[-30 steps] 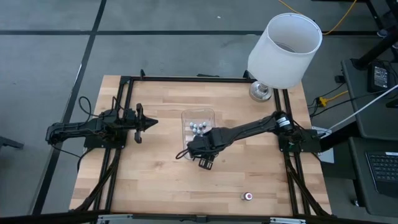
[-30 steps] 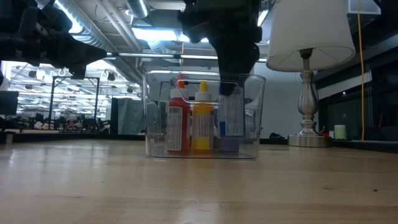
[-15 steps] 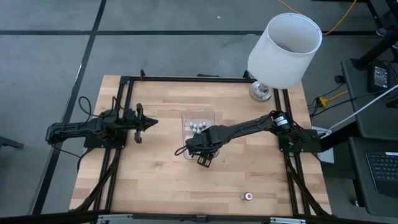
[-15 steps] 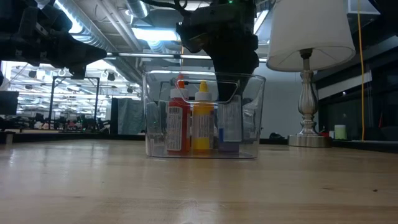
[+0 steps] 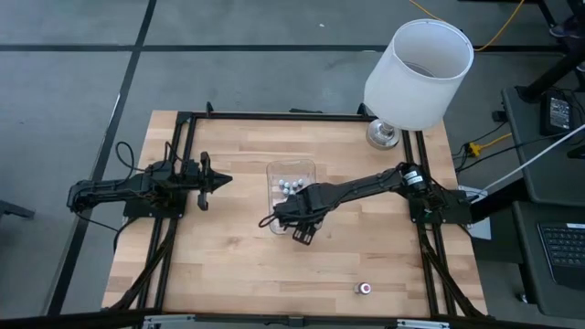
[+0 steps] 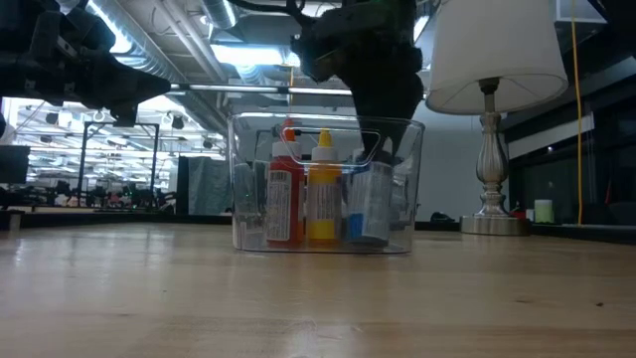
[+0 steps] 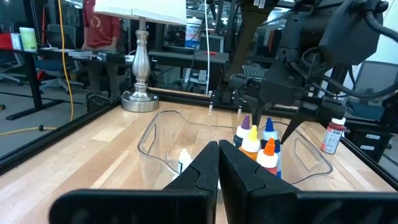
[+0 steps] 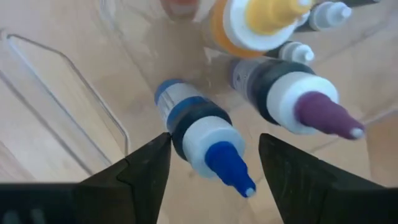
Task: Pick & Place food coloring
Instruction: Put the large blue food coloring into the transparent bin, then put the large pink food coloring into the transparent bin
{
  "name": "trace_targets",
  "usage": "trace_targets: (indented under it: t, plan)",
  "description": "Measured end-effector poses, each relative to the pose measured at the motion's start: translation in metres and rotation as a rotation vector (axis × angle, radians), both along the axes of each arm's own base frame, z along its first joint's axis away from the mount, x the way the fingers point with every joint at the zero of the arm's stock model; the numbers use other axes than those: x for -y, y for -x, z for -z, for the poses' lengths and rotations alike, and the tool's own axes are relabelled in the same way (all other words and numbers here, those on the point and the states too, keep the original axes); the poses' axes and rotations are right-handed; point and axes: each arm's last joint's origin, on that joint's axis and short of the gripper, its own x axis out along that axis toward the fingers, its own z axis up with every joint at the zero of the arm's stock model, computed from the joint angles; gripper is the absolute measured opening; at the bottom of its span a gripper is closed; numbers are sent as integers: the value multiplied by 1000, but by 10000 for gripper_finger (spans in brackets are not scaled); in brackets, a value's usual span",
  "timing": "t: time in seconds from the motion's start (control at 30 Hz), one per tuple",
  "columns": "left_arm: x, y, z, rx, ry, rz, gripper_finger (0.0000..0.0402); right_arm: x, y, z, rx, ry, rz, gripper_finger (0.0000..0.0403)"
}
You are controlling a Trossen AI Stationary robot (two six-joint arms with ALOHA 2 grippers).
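Right end effector [image 8: 211, 168] above tray [image 5: 274, 169], fingers apart, blue bottle [image 8: 202, 140] loose between them, leaning inside tray beside purple bottle [image 8: 298, 102]. Left end effector [image 5: 224, 180] closed, empty, over tabletop [image 5: 219, 265] left of tray.

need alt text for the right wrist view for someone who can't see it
Seen from just above, the right gripper stands open around a blue-tipped food coloring bottle inside a clear plastic tray, its fingers apart from the bottle on either side. A purple-tipped bottle and a yellow-tipped bottle stand beside it.
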Motion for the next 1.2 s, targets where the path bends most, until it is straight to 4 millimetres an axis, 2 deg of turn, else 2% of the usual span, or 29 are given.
trace_targets:
  t: [0.3, 0.53, 0.63, 0.77, 0.9, 1.2]
  plan:
    - [0, 0, 0, 0, 0, 0, 10, -9, -2, -26, 55, -9, -20, 245]
    - [0, 0, 0, 0, 0, 0, 6, -19, 9, -66, 79, 140, -45, 245]
    - [0, 0, 0, 0, 0, 0, 6, -29, 16, -86, 112, 188, -32, 245]
    - [0, 0, 0, 0, 0, 0, 8, -57, 33, -105, 188, 179, -79, 245]
    - [0, 0, 0, -1, 0, 0, 6, -83, 51, -105, 188, 182, -113, 245]
    - [0, 0, 0, 0, 0, 0, 8, -141, 90, -92, 121, 52, -3, 246]
